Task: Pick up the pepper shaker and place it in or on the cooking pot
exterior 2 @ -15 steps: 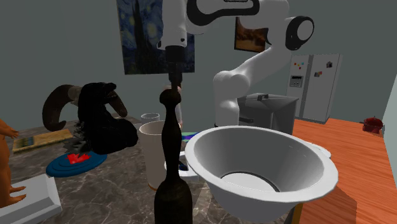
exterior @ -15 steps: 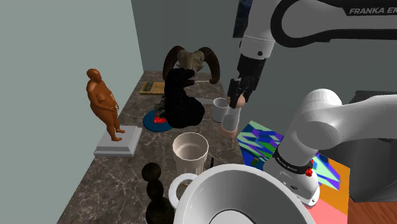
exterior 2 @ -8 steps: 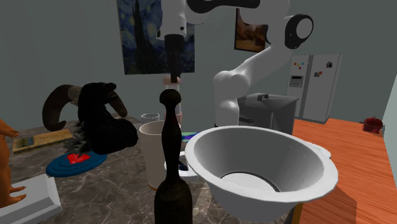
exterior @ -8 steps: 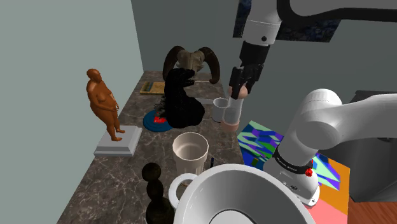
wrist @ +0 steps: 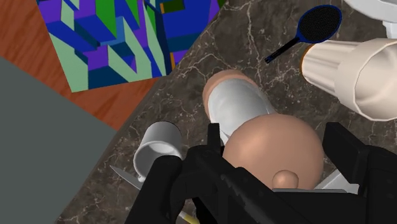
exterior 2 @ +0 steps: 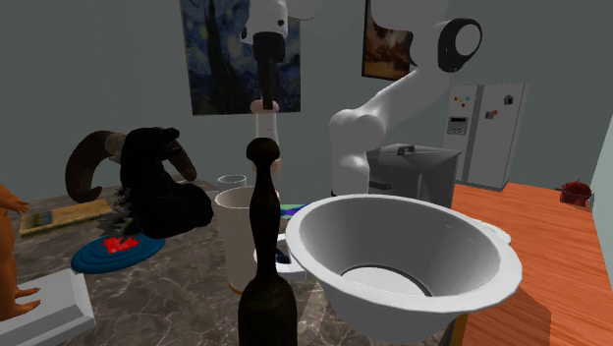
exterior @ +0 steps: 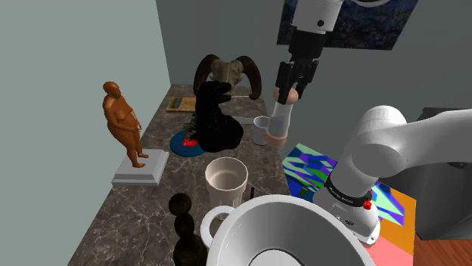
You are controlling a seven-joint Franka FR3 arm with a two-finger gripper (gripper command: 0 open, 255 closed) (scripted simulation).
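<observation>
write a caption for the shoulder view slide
Black fingers clasp the pepper shaker above the marbled counter, the white cooking pot in the foreground.

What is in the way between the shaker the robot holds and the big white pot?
Nothing plainly blocks it. The pepper shaker, clasped in the end effector, hangs above the counter. A tall cream cup stands beside the pot, close to the path; going higher should clear it.

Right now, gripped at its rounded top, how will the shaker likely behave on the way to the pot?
Probably rigid: the shaker hangs unbent below the gripper. Its rounded, smooth cap might slip between the fingers. Tall and narrow, it may topple in the curved pot.
</observation>
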